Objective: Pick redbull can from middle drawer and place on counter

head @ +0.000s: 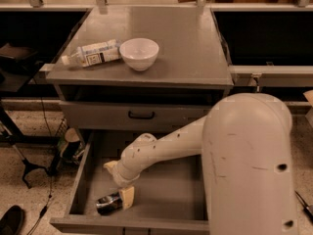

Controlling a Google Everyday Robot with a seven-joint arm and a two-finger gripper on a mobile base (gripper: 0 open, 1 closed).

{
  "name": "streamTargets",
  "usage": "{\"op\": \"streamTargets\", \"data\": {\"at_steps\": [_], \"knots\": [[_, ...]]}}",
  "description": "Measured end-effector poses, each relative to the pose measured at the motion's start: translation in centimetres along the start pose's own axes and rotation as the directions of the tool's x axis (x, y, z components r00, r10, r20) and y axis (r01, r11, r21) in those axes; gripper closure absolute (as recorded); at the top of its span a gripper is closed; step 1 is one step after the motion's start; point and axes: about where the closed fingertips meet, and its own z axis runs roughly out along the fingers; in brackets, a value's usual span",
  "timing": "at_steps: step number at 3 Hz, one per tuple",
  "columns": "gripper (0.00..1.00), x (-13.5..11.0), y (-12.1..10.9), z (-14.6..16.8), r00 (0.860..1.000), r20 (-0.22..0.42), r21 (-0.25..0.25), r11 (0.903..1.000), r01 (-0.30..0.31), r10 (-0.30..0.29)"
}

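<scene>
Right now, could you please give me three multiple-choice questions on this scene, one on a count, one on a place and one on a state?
1. How many things lie on the counter? A one. B two. C four.
2. Where in the open drawer is the can? A back right. B dead centre. C front left.
3. How does the bottle rest? A on its side. B upright. C standing on its cap.
Answers: 1 B, only the bottle and a white bowl are there. 2 C, it lies near the front wall on the left, with the gripper down in the drawer right beside it. 3 A, it lies flat, cap pointing left.
</scene>
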Motion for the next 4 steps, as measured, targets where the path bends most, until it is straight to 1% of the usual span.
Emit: {"op": "streamTargets", "data": {"at_steps": [1, 2, 3, 4], "knots": [[0.0, -0.3, -0.6, 1.6, 1.0, 0.023, 0.031, 0.9994, 0.018, -0.018], [0.0, 0.4, -0.7, 3.3, 0.999, 0.039, 0.033, 0.9994, 0.011, -0.012], [0.0, 1.4, 0.1, 5.4, 0.998, 0.061, 0.011, 0.9996, -0.025, 0.024], [0.02, 2.0, 1.7, 7.3, 0.995, 0.081, -0.006, 0.9981, -0.062, 0.062]]}}
